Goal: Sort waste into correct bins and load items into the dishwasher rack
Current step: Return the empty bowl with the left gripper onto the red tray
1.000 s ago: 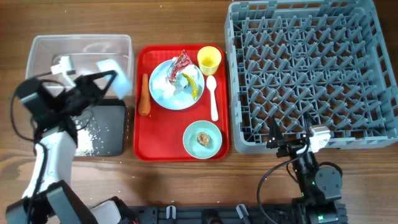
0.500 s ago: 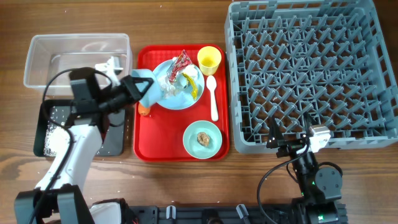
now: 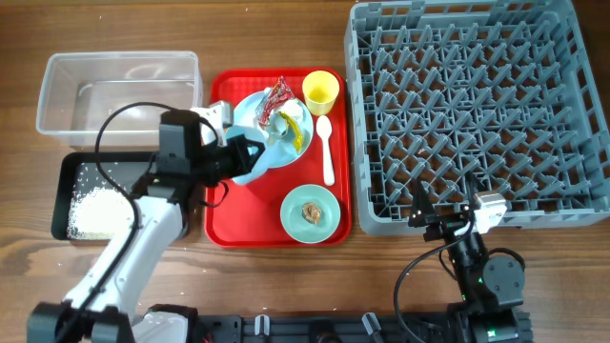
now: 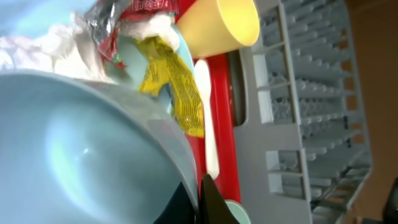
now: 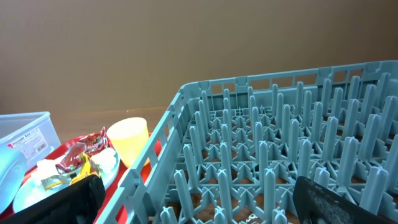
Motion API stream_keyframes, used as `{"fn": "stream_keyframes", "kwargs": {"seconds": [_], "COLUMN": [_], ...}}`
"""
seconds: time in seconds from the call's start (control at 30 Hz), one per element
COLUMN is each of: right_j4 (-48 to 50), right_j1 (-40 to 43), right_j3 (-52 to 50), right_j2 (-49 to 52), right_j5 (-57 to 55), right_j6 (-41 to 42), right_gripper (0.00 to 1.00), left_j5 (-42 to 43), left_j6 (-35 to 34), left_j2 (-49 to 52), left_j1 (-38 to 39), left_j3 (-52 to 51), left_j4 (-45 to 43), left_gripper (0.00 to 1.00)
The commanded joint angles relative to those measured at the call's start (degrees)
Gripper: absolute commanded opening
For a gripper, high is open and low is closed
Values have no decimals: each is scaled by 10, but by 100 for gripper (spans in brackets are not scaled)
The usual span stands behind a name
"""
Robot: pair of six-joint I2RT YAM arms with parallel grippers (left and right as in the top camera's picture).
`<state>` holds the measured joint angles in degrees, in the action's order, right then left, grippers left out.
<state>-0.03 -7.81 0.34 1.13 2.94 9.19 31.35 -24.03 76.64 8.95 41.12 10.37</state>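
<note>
light blue bowl [image 4: 74, 155], rim clamped between left gripper [image 3: 244, 152] fingers [image 4: 210, 200].

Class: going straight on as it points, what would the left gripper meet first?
Probably the pale blue plate, heaped with wrappers; the left gripper is shut on the light blue bowl; depth unclear.
</note>
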Motion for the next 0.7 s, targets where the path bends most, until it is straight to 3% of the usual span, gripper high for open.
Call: {"fn": "stream_keyframes", "kwargs": {"seconds": [0.0,0.37,0.67], "right_j4": [2,2,2], "right_j1": [0,0,0], "right_j3": [0,0,0], "right_j2": [-1,-1,-1], "right_j5": [-3,-3,-3], "right_j6": [-1,-1,-1], "right_gripper": [100,100,99], "left_j5": [-103,-245,-257], "left_j6": [29,28,26], "left_j2": [-34,-26,9], "left_j1": [44,170,182], "left_j3": [3,2,1], "left_j4": [55,203,217], "left_gripper": [4,4,5]}}
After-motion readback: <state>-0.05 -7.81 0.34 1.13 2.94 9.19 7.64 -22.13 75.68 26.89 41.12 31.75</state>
